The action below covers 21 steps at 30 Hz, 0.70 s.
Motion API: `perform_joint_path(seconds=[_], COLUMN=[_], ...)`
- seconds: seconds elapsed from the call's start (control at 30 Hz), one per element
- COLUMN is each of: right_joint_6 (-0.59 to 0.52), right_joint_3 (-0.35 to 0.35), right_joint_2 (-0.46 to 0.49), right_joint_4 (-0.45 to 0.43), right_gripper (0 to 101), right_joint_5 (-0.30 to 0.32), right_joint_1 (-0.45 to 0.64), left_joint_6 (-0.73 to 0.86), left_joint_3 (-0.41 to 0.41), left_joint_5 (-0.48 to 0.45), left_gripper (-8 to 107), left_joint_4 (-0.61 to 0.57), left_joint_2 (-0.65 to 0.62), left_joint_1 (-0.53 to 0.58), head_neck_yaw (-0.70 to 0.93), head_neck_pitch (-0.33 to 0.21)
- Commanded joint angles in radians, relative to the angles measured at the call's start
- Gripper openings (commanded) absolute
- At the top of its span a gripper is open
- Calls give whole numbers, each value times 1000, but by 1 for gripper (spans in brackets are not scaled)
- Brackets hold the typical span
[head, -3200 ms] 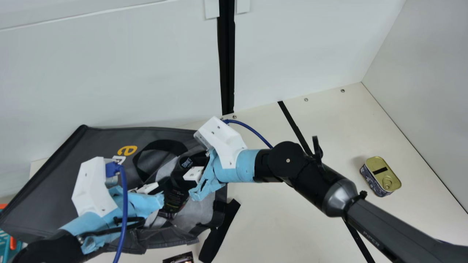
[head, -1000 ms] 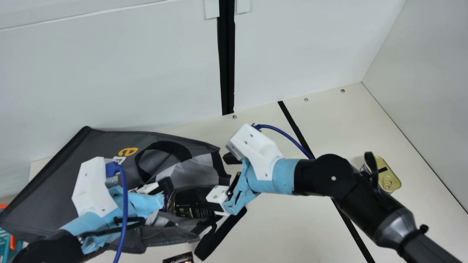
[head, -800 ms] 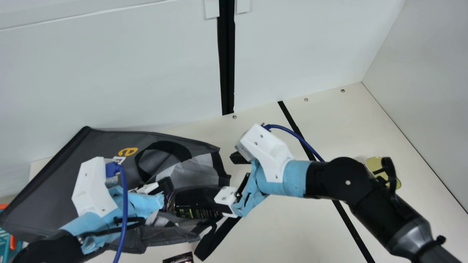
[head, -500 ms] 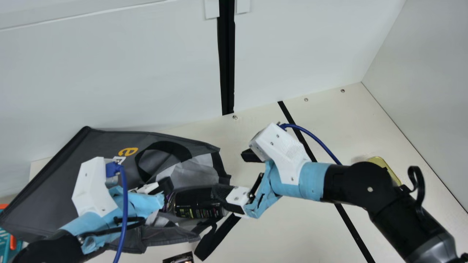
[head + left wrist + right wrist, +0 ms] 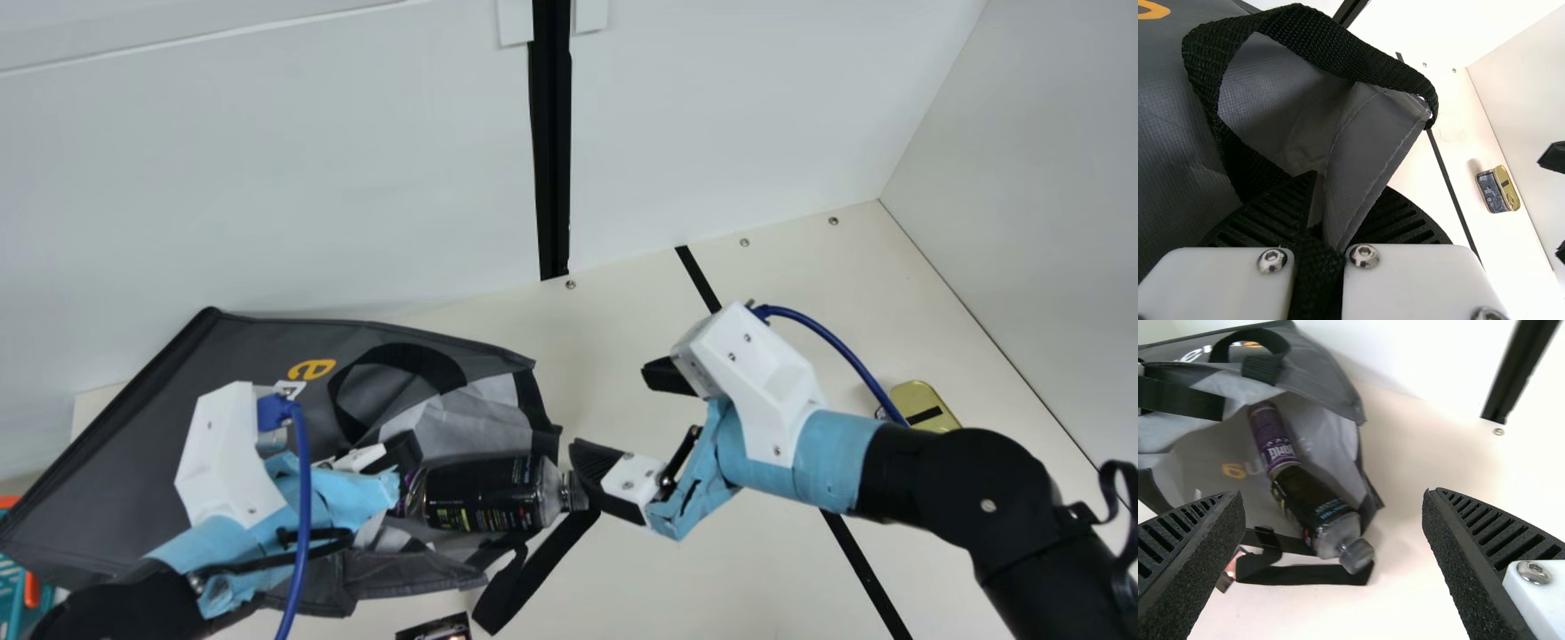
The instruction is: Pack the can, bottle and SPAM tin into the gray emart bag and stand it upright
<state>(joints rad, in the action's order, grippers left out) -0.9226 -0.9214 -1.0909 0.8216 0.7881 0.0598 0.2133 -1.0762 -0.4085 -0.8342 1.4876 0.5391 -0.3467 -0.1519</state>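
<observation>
The gray bag (image 5: 258, 342) lies on its side with its mouth toward the right. My left gripper (image 5: 402, 458) is at the mouth; in the left wrist view my left gripper (image 5: 1319, 207) is shut on the bag's edge and strap. My right gripper (image 5: 618, 411) stands open just right of the bottle (image 5: 484, 494), one finger near its cap. Seen from the right wrist, my right gripper (image 5: 1334, 495) has its fingers wide apart. There the bottle (image 5: 1313, 500) lies inside the bag, cap out past the rim, behind it the purple can (image 5: 1270, 435). The SPAM tin (image 5: 926, 407) rests at far right.
A dark printed item (image 5: 436, 629) is at the near edge, below the bag. A teal basket (image 5: 12, 591) stands at far left. One loose bag strap (image 5: 533, 569) trails on the table. White panels rise behind and at right; bare table (image 5: 622, 569) lies right of the bag.
My right gripper has drawn back rightward from the bag mouth, off the bottle. The bottle has swung from pointing away to lying with its cap rightward. My left arm has stayed put.
</observation>
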Motion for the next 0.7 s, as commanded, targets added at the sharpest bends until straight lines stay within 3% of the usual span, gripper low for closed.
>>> perform_joint_path(seconds=[0.0,0.67], right_joint_6=[6,-77], right_joint_3=[1,-20], right_joint_2=[12,61], right_joint_4=[-8,-70], right_gripper=[95,95], right_joint_5=[2,106], right_joint_1=[18,307], left_joint_6=[0,0], left_joint_3=[0,0], left_joint_5=[0,0], left_gripper=[-8,-8], left_joint_4=[0,0], left_joint_2=[0,0], left_joint_1=[0,0], head_neck_yaw=[-2,-2], head_neck_pitch=[-23,-23])
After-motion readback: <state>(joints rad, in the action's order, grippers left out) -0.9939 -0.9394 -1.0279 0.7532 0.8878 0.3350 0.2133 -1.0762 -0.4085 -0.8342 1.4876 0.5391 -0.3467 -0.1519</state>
